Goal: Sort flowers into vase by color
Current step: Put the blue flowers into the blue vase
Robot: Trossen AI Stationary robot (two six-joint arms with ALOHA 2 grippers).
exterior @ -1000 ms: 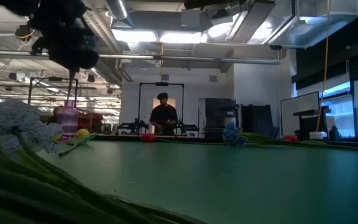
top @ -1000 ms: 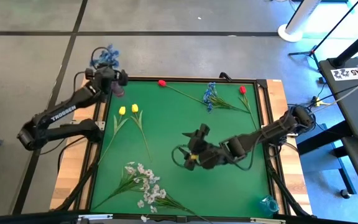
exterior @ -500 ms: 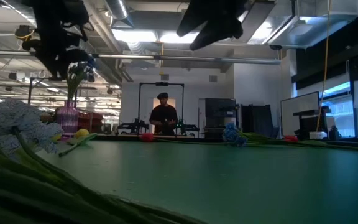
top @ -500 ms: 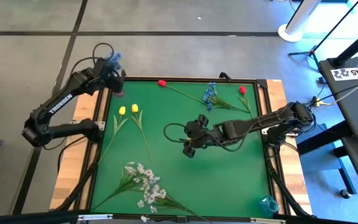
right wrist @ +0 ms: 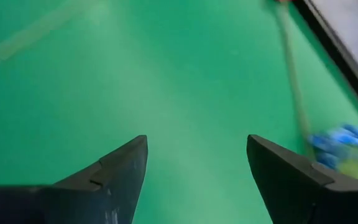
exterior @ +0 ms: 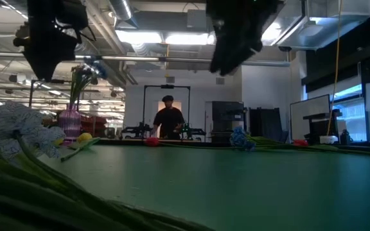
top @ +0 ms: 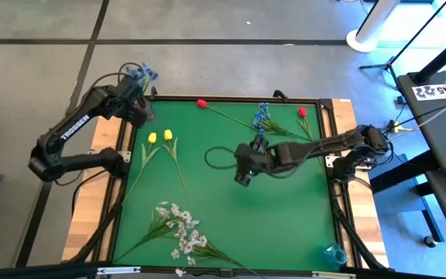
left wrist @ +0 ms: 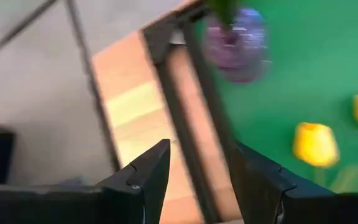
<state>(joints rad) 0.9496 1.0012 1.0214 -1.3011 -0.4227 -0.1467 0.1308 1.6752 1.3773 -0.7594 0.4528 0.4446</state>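
Observation:
A purple vase (left wrist: 236, 43) stands at the mat's far left corner, and a blue sprig (exterior: 92, 67) stands in it by its stalk. My left gripper (left wrist: 197, 177) hovers open beside the vase, above the wooden table edge, and points steeply down. My right gripper (right wrist: 194, 168) hangs open over the middle of the green mat (top: 285, 209), close to a second blue sprig (top: 262, 119) that lies flat. Two red tulips (top: 202, 103) (top: 302, 111), two yellow tulips (top: 159, 137) and white sprays (top: 180, 230) also lie on the mat.
A black frame (top: 327, 101) runs round the mat, with wooden table edges (top: 103, 147) outside it. A small bluish glass thing (top: 334, 254) stands at the near right corner. In the room behind the table a person (exterior: 168, 122) stands at some equipment.
My left gripper has let go of the blue sprig, tipped downward and drawn off to the side of the vase; the sprig now stands free in the vase. My right gripper has swung toward the table's far edge, nearer the lying blue sprig, and tipped down.

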